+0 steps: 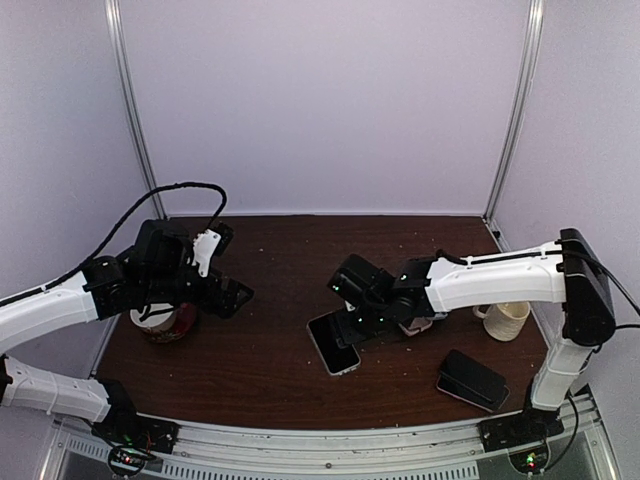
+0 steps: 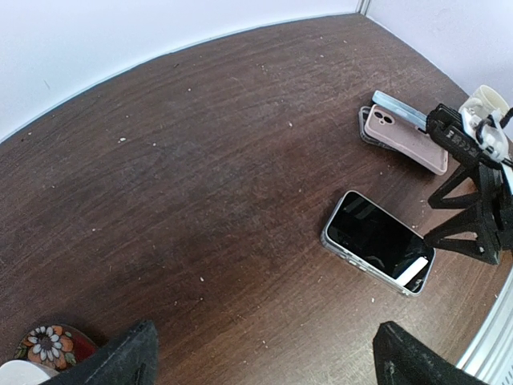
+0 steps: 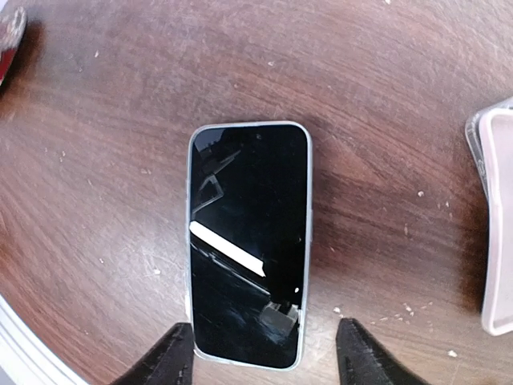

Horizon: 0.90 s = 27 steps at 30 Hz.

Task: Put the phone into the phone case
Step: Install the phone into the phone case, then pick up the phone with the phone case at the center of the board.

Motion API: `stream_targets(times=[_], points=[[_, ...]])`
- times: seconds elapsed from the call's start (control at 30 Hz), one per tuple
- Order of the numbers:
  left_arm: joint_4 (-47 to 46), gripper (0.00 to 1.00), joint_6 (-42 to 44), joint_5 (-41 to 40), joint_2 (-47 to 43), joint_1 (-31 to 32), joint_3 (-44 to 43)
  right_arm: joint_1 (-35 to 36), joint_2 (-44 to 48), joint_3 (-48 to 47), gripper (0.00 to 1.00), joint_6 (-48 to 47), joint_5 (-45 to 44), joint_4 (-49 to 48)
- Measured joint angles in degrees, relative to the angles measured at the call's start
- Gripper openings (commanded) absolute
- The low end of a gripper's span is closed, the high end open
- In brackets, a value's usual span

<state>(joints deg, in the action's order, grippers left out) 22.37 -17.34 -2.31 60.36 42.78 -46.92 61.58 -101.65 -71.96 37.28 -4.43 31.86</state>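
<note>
A phone (image 1: 333,345) with a black screen and a silvery clear rim lies face up on the brown table; it also shows in the left wrist view (image 2: 377,242) and the right wrist view (image 3: 248,241). My right gripper (image 3: 264,362) is open just above the phone's near end, one finger on each side, not touching it; it also shows in the top view (image 1: 352,322). A pink case-like piece (image 2: 405,136) with a camera cut-out lies on a pale blue one (image 2: 398,110) right of the phone. My left gripper (image 2: 264,361) is open and empty over the left of the table (image 1: 235,295).
A white mug (image 1: 505,320) stands at the right. A black folded object (image 1: 472,380) lies at the front right. A flowered red cup (image 1: 165,322) stands under my left arm, at the lower left of the left wrist view (image 2: 48,349). Walls close the back and sides.
</note>
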Motion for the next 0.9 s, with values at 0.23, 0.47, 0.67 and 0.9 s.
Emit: stream_targets(times=[0.23,0.47,0.67,0.9], points=[[0.0,0.98,0.0,0.0,0.1,0.0,0.0,-2.2,-1.5,1.7,0.26,0.1,5.1,1.4],[0.0,0.98,0.0,0.0,0.1,0.0,0.0,-2.5,-5.3,2.1,0.11,0.3,8.7,1.0],[0.0,0.97,0.0,0.0,0.1,0.0,0.0,-2.6,-5.7,2.7,0.03,0.6,8.1,0.7],[0.0,0.98,0.0,0.0,0.1,0.0,0.0,0.1,-8.5,-1.6,0.08,0.6,3.0,5.2]])
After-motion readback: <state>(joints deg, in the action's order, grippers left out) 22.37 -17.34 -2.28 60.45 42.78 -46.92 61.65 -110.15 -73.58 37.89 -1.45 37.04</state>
